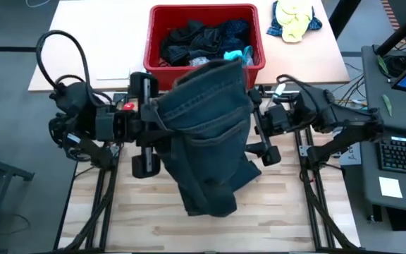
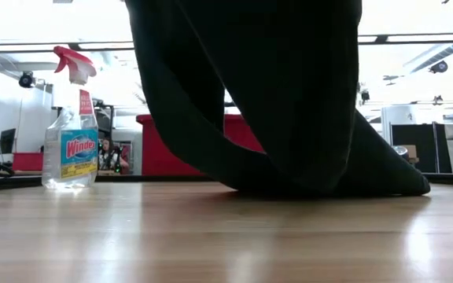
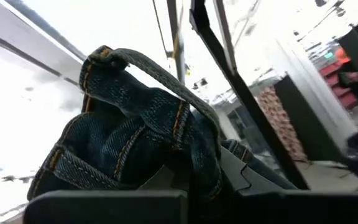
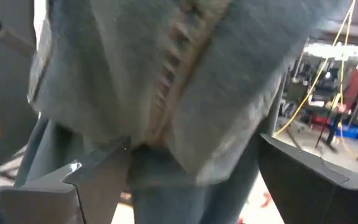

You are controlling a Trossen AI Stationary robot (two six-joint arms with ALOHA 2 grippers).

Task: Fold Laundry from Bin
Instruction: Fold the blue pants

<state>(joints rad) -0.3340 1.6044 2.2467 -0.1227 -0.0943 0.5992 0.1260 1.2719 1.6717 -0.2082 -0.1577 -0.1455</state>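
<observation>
both arms held a pair of dark blue jeans [image 1: 206, 134] up over the wooden table [image 1: 146, 226], left gripper [image 1: 149, 116] clamped on one side of the waistband and right gripper [image 1: 254, 120] clamped on the other, with the legs hanging down and the hems bunched on the tabletop. the red bin [image 1: 159, 42] sat at the far edge just behind the jeans, holding a heap of dark laundry [image 1: 196, 39] with a turquoise piece [image 1: 235, 53] at its near right. a spray bottle [image 2: 71, 134] labelled "windex" stood in the low view, and a yellow-and-blue cloth bundle [image 1: 293, 20] lay right of the bin.
</observation>
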